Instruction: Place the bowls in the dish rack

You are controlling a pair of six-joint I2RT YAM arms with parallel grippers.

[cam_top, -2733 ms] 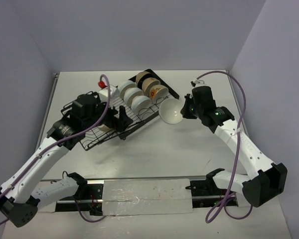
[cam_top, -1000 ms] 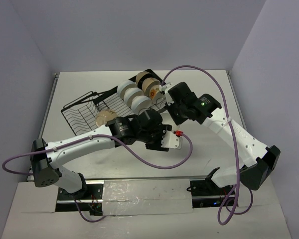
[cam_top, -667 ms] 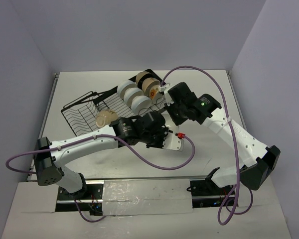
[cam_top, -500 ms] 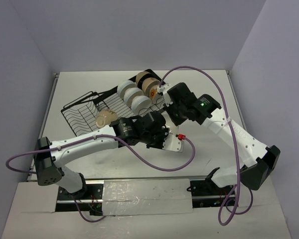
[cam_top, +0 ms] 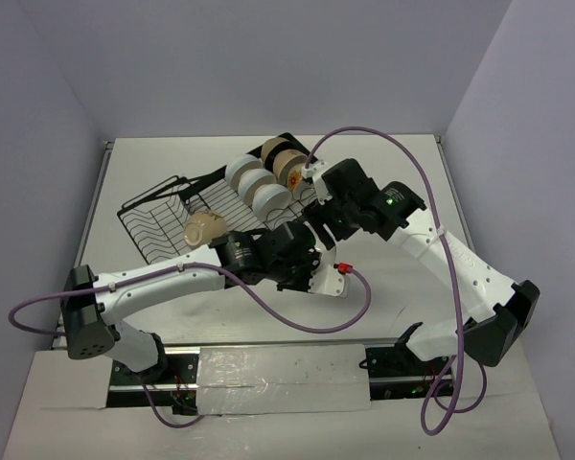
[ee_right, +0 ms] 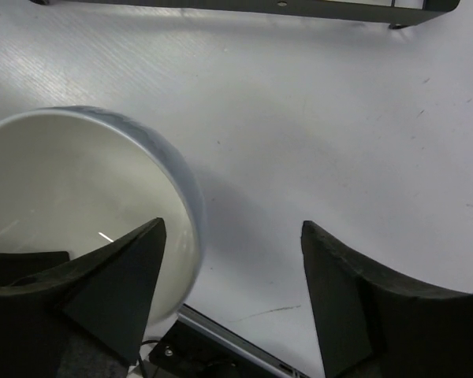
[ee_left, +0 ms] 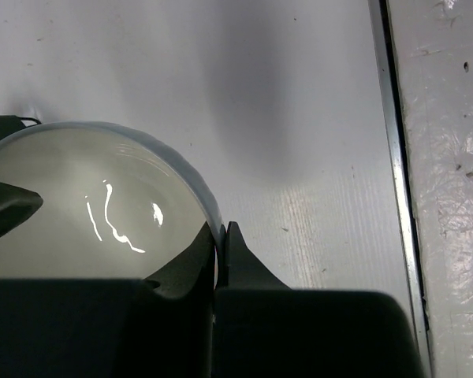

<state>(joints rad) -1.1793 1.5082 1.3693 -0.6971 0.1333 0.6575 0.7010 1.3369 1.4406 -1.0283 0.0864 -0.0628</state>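
Nearest the arm bases, a taped rail [cam_top: 287,369] closes off the table [cam_top: 388,297], and a purple cable [cam_top: 302,324] loops low over the bare strip just beyond it.

Mid-table, the left gripper [ee_left: 219,234] is pressed together on a white bowl [ee_left: 87,213]. The rim sits pinched between its two fingertips, and the glossy inside faces the wrist camera. The bowl hangs well above the table.

The right gripper [ee_right: 232,228] hangs at the same bowl with its fingers spread wide, gripping nothing. One finger [ee_right: 114,276] shows in front of the bowl's inside, and whether it touches cannot be told. The other stands over bare table beside the bowl. From above, both wrists crowd over the bowl and hide almost all of it.

Just behind them stands the dish rack [cam_top: 149,225], set at a slant. Its right section holds six bowls on edge in two rows: three white ones [cam_top: 257,184] and, beyond them, three tan and cream ones [cam_top: 287,160], one with orange marks. Its left section holds a single tan bowl [cam_top: 203,229] among the wire tines.

Bare white table lies to the right of the right arm up to the right wall, and behind the rack up to the far wall.
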